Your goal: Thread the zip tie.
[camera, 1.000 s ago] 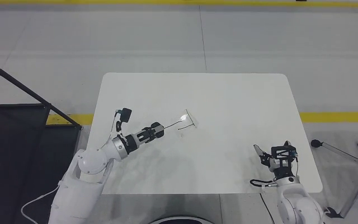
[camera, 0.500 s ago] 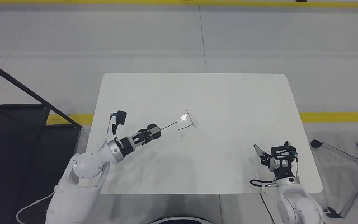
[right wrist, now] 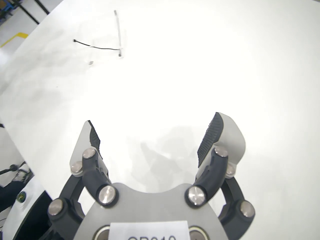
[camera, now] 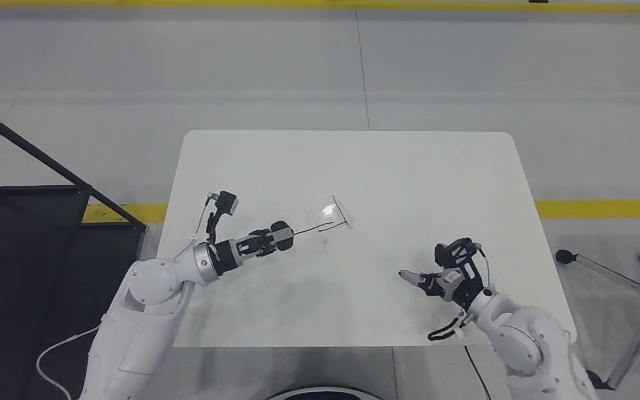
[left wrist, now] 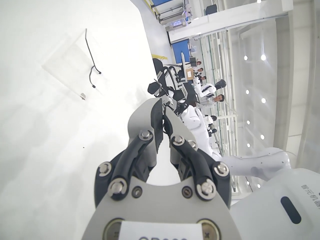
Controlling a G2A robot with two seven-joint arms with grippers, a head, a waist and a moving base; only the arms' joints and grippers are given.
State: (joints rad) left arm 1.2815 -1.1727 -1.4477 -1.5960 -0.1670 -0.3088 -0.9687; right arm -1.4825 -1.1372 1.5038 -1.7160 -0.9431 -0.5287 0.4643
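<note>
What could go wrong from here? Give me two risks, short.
The left gripper is shut on a black zip tie; pushing it against something would likely bend it. Another tie's end meets the pale strip, so pulling one may drag the other.
</note>
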